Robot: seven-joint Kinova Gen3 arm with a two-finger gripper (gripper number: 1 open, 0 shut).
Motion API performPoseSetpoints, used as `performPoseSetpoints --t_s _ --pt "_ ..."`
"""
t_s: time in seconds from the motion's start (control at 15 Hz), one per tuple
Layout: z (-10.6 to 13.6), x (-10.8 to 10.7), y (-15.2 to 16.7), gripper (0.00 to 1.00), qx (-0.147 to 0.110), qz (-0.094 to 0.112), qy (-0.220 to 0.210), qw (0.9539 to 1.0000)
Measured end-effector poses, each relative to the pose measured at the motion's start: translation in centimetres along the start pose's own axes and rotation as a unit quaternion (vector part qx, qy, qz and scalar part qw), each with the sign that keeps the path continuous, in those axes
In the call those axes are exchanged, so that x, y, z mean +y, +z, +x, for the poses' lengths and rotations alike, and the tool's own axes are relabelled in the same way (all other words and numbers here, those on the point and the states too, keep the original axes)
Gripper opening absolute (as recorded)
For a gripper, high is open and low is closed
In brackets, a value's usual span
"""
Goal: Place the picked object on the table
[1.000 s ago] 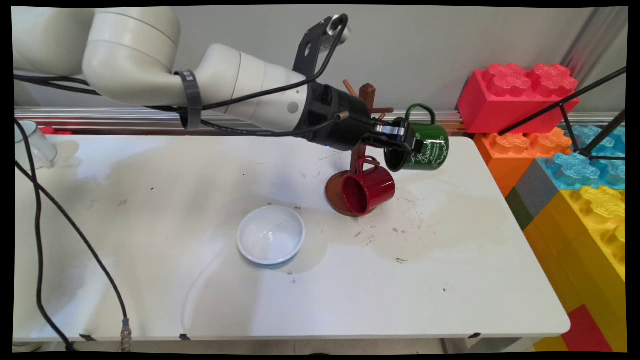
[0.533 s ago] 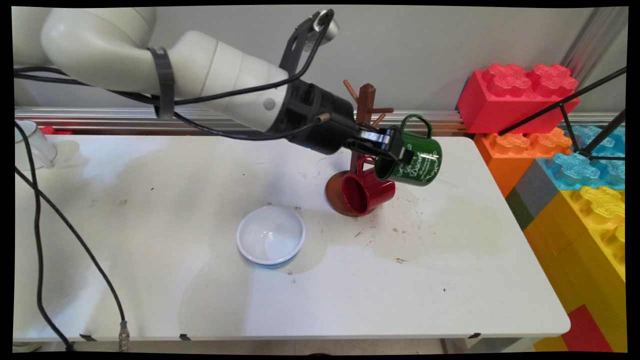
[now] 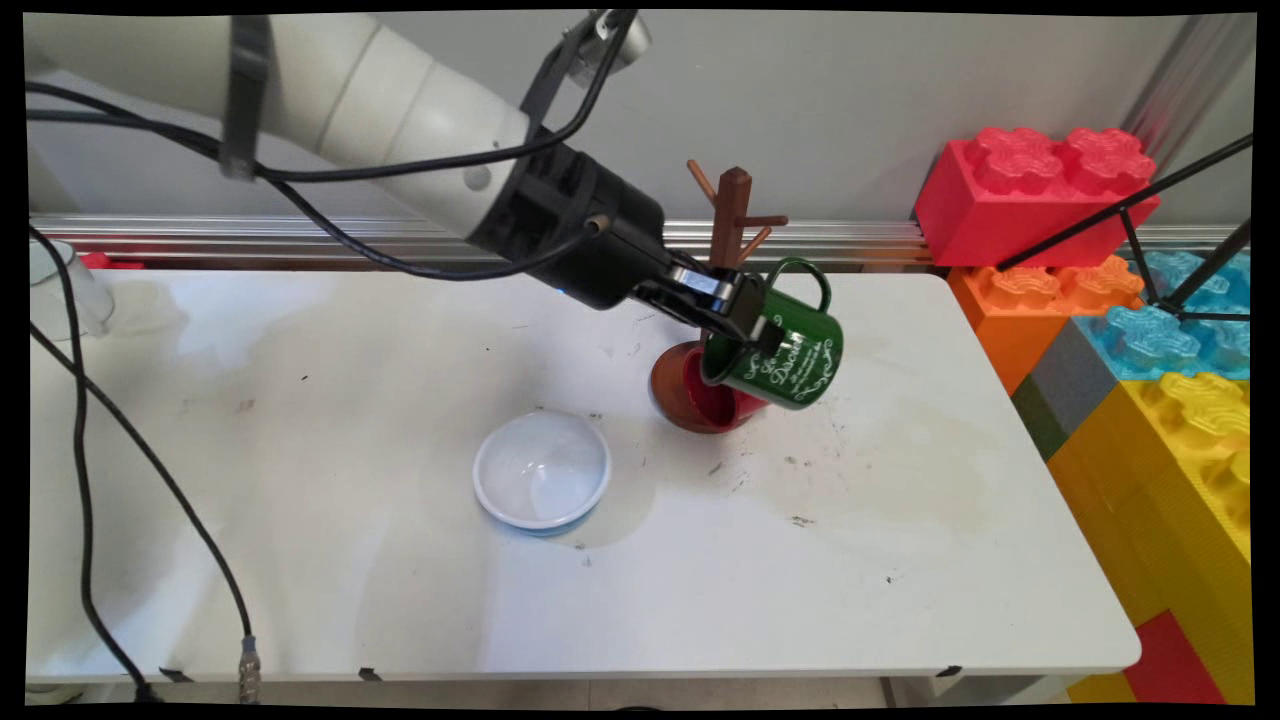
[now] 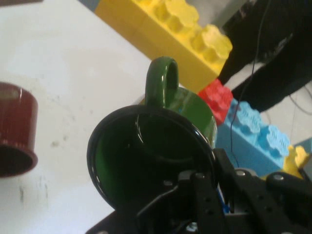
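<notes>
In the main view, you have the gripper (image 3: 752,322) closed on the rim of the green mug (image 3: 782,354), one finger inside the mouth and one outside, so the jaws are nearly shut with only the mug's wall between them. The mug hangs clear of the worktop (image 3: 300,560), tilted with its mouth toward the arm and its handle pointing up and away. That rim pinch is why it tips: its weight hangs below the grip. It sits in front of the wooden mug tree (image 3: 733,215), hiding part of the red mug (image 3: 705,402) at the tree's base. A white bowl (image 3: 541,470) stands well apart, nearer you and to the left. Toy bricks (image 3: 1030,185) are stacked past the worktop's right end.

In the hand view, you look straight into the green mug's (image 4: 151,156) dark interior, the handle above the rim. The red mug (image 4: 17,129) lies at the left edge, and yellow bricks (image 4: 185,29) beyond.
</notes>
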Motion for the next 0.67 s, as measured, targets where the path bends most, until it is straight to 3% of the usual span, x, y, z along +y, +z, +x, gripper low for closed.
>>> performPoseSetpoints --t_s 0.4,0.67 --pt "1.2 1.1 -2.6 0.00 -0.062 0.027 0.044 0.9968" --pt "1.6 1.0 -4.3 0.00 -0.105 0.057 0.085 0.9892"
